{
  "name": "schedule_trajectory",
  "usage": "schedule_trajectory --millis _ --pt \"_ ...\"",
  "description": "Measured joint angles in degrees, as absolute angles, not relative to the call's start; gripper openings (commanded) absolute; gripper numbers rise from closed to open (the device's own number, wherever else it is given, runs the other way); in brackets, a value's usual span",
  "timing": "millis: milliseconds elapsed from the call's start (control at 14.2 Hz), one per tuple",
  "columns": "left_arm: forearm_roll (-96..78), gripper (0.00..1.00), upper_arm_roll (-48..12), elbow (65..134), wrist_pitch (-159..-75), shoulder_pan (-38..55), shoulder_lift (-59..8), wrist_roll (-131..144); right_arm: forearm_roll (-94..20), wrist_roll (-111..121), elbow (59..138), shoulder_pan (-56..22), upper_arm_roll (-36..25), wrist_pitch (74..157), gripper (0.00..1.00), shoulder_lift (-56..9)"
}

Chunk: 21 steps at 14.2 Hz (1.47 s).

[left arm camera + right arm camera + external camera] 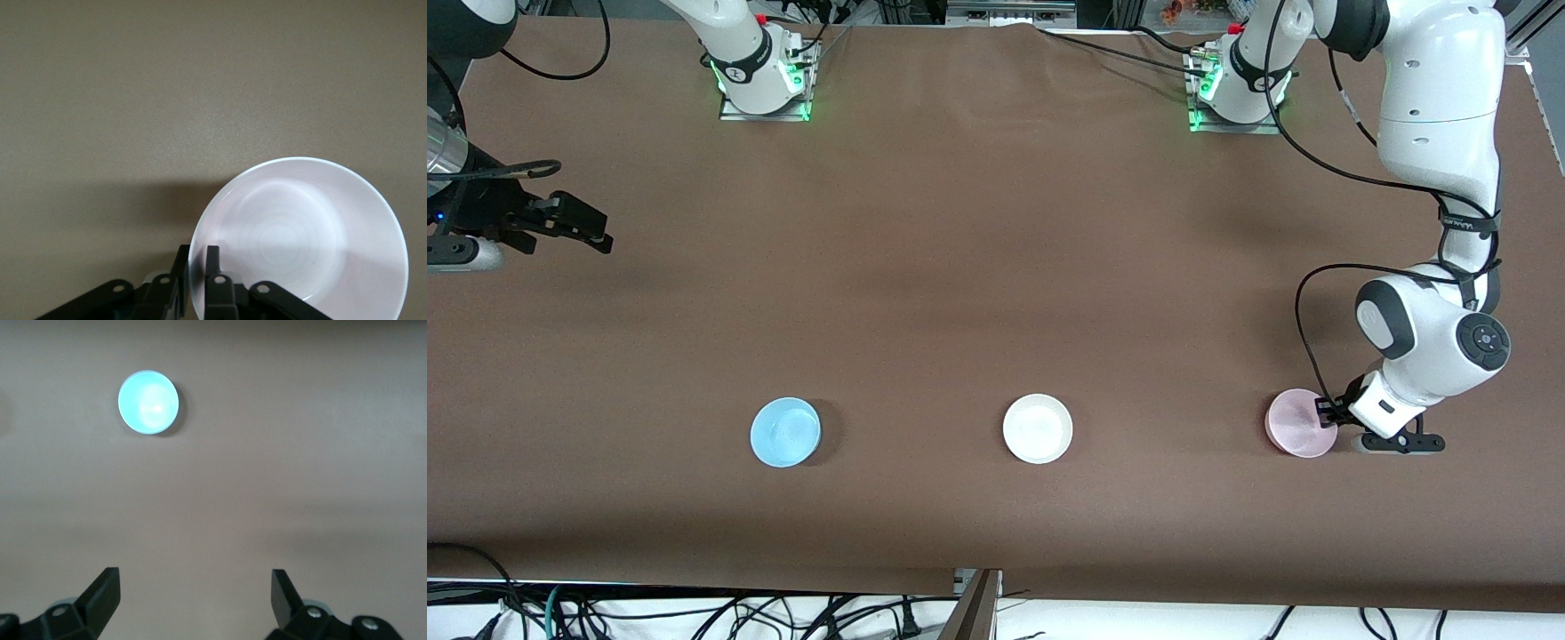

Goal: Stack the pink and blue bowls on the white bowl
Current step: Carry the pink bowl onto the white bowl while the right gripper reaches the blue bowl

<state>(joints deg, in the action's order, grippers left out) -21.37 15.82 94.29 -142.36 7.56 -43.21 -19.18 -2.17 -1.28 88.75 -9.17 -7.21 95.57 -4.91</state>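
Three bowls stand in a row on the brown table. The blue bowl (784, 431) is toward the right arm's end, the white bowl (1037, 428) in the middle, the pink bowl (1301, 423) toward the left arm's end. My left gripper (1329, 413) is closing on the pink bowl's rim; in the left wrist view the gripper (195, 257) has one finger inside the pink bowl (300, 233) and one outside. My right gripper (583, 227) is open and empty, up over the table's right-arm end. In the right wrist view the gripper (195, 587) shows the blue bowl (148, 402) far off.
The brown table cover (978, 267) stretches between the arms' bases (765, 84) and the bowls. Cables hang at the table's front edge (694, 613).
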Motion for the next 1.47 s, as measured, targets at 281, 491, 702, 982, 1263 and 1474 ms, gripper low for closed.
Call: schedule_trajectory --millis 281,491,702,982,1263,1474 --pt "-21.4 0.00 15.8 94.0 -142.5 7.9 -42.7 -19.2 -4.6 -1.3 88.8 -9.1 -7.1 97.4 1.00 -5.6" --pt "-21.4 0.00 15.7 92.6 -142.6 9.1 -42.4 -16.0 -4.9 -1.5 88.8 -9.1 -7.3 97.3 1.00 -5.8" --pt "-21.4 0.00 15.5 91.2 -141.5 12.4 -40.7 -8.1 -5.0 -1.5 88.9 -9.1 -7.3 97.3 1.00 -6.8" --pt "-21.4 0.00 15.3 91.0 -138.0 20.5 -37.8 8.4 -5.0 1.3 89.0 -9.1 -7.3 97.8 1.00 -11.0" --pt "-21.4 0.00 15.2 91.0 -137.3 30.5 -37.1 25.2 -4.9 3.7 89.3 -9.1 -7.3 104.3 1.00 -17.0" --pt "-21.4 0.00 15.3 91.0 -137.3 35.4 -37.1 33.5 -5.0 3.7 89.5 -9.1 -7.3 115.2 1.00 -26.0"
